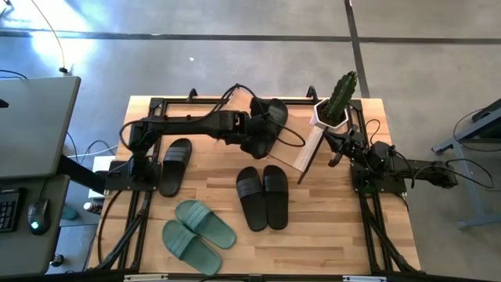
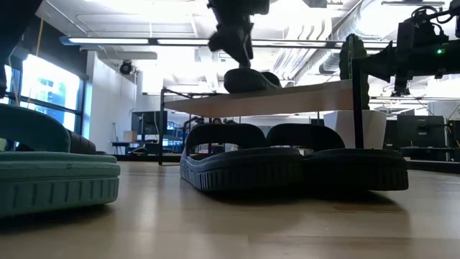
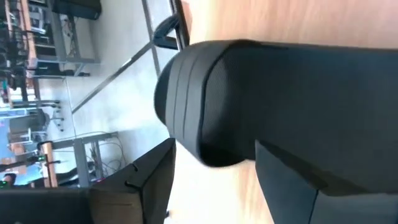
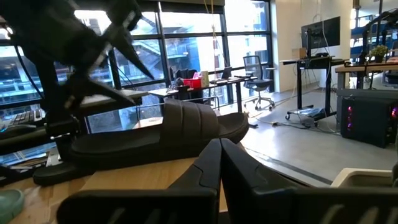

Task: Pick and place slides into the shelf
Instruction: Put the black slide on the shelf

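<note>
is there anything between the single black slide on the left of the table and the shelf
Nothing rests on the table between the lone black slide and the shelf. The left gripper hangs over the shelf, where one black slide already lies.

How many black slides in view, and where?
4 black slides: a side-by-side pair mid-table, a single by the left arm's base, and one on the shelf under the left gripper. None visibly hidden.
</note>
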You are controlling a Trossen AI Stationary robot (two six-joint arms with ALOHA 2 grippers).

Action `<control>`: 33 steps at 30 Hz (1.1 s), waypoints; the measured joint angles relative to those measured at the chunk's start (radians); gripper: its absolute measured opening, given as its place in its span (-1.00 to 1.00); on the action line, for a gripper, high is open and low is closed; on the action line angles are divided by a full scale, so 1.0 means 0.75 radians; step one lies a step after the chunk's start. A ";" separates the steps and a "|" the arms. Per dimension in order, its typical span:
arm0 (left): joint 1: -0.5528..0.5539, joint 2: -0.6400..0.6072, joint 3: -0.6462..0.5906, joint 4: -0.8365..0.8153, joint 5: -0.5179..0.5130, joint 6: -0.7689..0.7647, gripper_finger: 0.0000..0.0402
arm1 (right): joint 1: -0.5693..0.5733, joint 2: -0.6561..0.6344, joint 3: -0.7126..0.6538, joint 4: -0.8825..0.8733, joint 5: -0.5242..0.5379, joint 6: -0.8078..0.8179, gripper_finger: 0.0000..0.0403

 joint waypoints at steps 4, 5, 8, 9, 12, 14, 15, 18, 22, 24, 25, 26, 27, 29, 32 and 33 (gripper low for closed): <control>-0.034 -0.063 0.000 -0.143 -0.005 -0.088 0.02 | 0.000 -0.001 0.000 -0.002 -0.009 0.001 -1.00; -0.047 -0.078 0.001 -0.188 -0.009 -0.117 0.01 | -0.001 -0.001 0.000 -0.003 -0.009 0.001 -1.00; -0.068 -0.131 0.001 -0.369 0.010 -0.201 -0.02 | 0.000 -0.001 0.000 -0.002 -0.009 -0.002 -1.00; -0.078 -0.147 0.001 -0.437 0.023 -0.239 -0.03 | 0.000 -0.001 0.000 -0.002 -0.009 -0.002 -1.00; -0.085 -0.193 0.000 -0.641 0.112 -0.384 -0.07 | 0.000 -0.001 0.000 -0.002 -0.009 -0.002 -1.00; -0.090 -0.221 0.001 -0.790 0.188 -0.518 -0.08 | 0.000 -0.001 0.000 -0.002 -0.009 0.001 -1.00; -0.088 -0.231 0.000 -0.862 0.230 -0.587 -0.09 | -0.001 -0.001 0.000 -0.002 -0.009 0.000 -1.00; -0.087 -0.270 -0.029 -0.872 0.298 -0.751 -0.12 | 0.000 -0.001 0.000 -0.002 -0.009 -0.002 -1.00; -0.088 -0.329 -0.038 -0.884 0.431 -0.899 -0.15 | -0.001 -0.001 0.000 -0.001 -0.009 -0.002 -1.00; -0.071 -0.349 -0.066 -0.891 0.520 -0.980 -0.16 | 0.000 -0.001 0.000 -0.003 -0.009 -0.002 -1.00; -0.063 -0.356 -0.070 -0.890 0.547 -1.016 -0.17 | 0.000 -0.001 0.000 -0.004 -0.009 -0.002 -1.00; -0.061 -0.367 -0.085 -0.880 0.559 -1.055 -0.18 | 0.000 -0.001 0.000 -0.004 -0.008 -0.002 -1.00; -0.057 -0.389 -0.122 -0.877 0.576 -1.089 -0.18 | -0.001 -0.001 0.000 -0.005 -0.008 -0.002 -1.00; -0.034 -0.438 -0.210 -0.895 0.623 -1.106 -0.20 | 0.000 -0.001 0.000 -0.011 -0.008 -0.002 -1.00; -0.035 -0.527 -0.408 -0.882 0.664 -1.080 -0.23 | -0.001 -0.001 0.000 -0.012 -0.008 -0.002 -1.00; -0.035 -0.563 -0.490 -0.890 0.669 -1.075 -0.24 | 0.000 -0.001 0.000 -0.012 -0.008 -0.002 -1.00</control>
